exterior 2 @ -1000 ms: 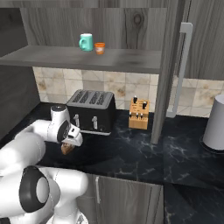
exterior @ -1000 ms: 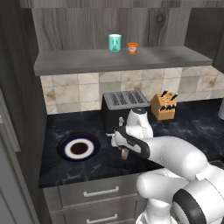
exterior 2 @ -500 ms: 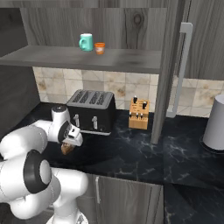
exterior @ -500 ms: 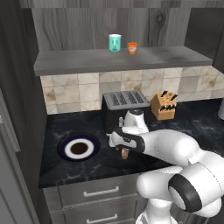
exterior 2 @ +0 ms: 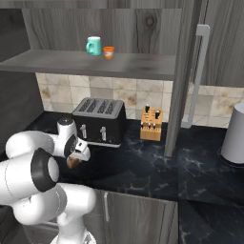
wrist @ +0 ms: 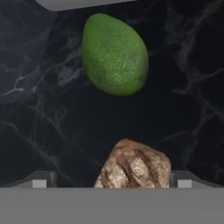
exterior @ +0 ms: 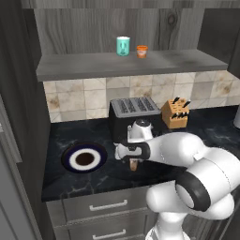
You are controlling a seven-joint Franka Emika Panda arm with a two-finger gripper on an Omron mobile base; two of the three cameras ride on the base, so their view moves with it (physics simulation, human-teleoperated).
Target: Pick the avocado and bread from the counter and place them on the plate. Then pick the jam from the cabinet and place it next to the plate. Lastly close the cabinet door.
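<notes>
On the counter point(exterior: 84, 185) our plate point(exterior: 85, 159) lies left of the arm, not yet loaded. Our gripper point(wrist: 113, 183) hangs low with fingers point(wrist: 40, 179) spread wide, holding nothing; the bread point(wrist: 133, 167) sits squarely between them, the avocado point(wrist: 114, 54) just beyond.
</notes>
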